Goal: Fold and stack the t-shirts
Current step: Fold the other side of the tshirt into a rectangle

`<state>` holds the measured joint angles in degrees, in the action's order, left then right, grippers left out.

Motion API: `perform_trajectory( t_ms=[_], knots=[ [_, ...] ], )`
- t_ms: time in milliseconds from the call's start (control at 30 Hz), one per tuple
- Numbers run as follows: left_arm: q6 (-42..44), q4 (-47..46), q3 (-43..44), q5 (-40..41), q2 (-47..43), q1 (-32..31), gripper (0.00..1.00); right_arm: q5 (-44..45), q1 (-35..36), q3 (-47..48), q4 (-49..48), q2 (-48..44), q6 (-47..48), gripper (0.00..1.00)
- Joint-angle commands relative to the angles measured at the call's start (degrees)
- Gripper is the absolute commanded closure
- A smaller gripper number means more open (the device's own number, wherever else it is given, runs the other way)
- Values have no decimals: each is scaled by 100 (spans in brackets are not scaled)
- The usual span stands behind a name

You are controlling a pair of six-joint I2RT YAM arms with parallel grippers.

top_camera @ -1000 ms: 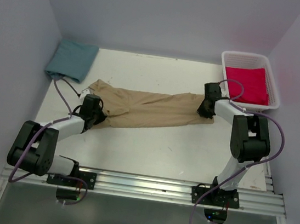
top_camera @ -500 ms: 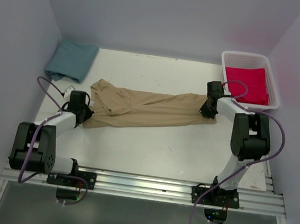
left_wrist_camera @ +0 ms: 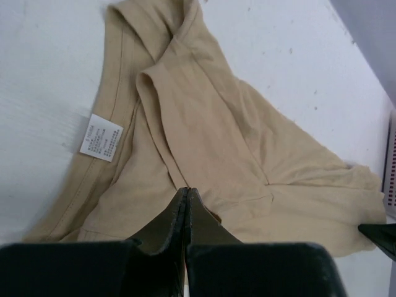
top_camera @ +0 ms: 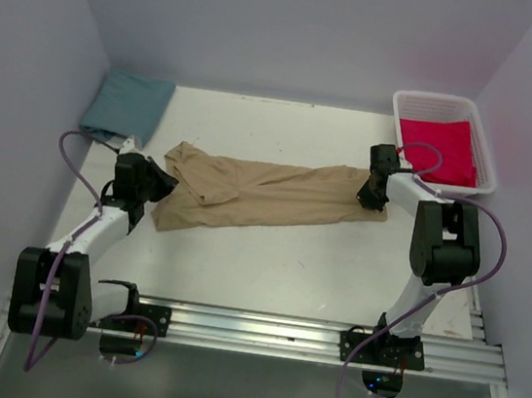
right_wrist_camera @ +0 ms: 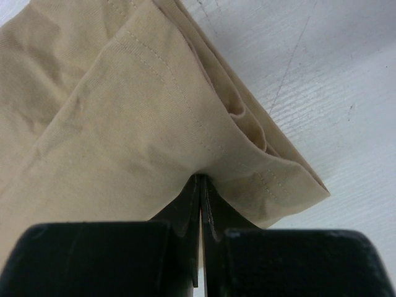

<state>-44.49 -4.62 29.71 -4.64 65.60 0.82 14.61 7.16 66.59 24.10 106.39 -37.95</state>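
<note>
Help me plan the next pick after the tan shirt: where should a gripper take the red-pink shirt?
Probably from straight above: the red-pink shirt lies flat inside the white basket, whose walls block a sideways approach. Pinch the cloth at its near edge, the side closest to the right arm.

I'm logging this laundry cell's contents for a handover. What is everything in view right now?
tan t-shirt: one, beige, stretched across mid-table
teal t-shirt: one, teal-blue, folded, far left corner
red-pink t-shirt: one, bright red-pink, inside the basket
basket: one, white slatted, far right corner
care label: one, white, on the tan t-shirt's left end
table: one, white
cables: two, purple, one looping off each arm
left gripper: one, black, shut above the tan t-shirt's left end
right gripper: one, black, shut on its right end
</note>
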Motion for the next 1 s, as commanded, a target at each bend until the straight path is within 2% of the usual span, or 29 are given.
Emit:
perform_trajectory(
  t_ms=[0,100,233,400,467,667,700,733,800,833,967],
  knots=[
    [-69,-215,86,-677,733,-20,100,297,-136,-208,605,392,183,100],
    [-156,-521,140,-1283,1375,-29,100,262,-136,-225,587,365,183,100],
    [-358,-978,61,-1917,1657,-231,100,262,-127,-251,570,356,201,100],
    [-902,-1769,-360,-2111,1271,-319,100,262,-127,-252,543,356,192,100],
    [-1017,-1875,-458,-2120,1279,-319,96,244,-127,-243,535,365,201,100],
    [-1158,-1473,-423,-1927,1438,-416,98,244,-127,-260,517,365,192,100],
    [-1167,-1402,-405,-1752,1403,-459,94,244,-118,-260,517,374,201,100],
    [-1167,-1340,-405,-1637,1359,-486,76,218,-127,-260,517,374,209,100],
    [-1167,-1287,-414,-1496,1245,-556,61,226,-127,-269,491,391,210,100],
    [-1159,-1278,-414,-1435,1227,-565,50,218,-127,-278,491,383,210,100],
    [-1106,-1286,-361,-1311,1218,-592,41,218,-118,-269,482,383,210,100]
  ],
)
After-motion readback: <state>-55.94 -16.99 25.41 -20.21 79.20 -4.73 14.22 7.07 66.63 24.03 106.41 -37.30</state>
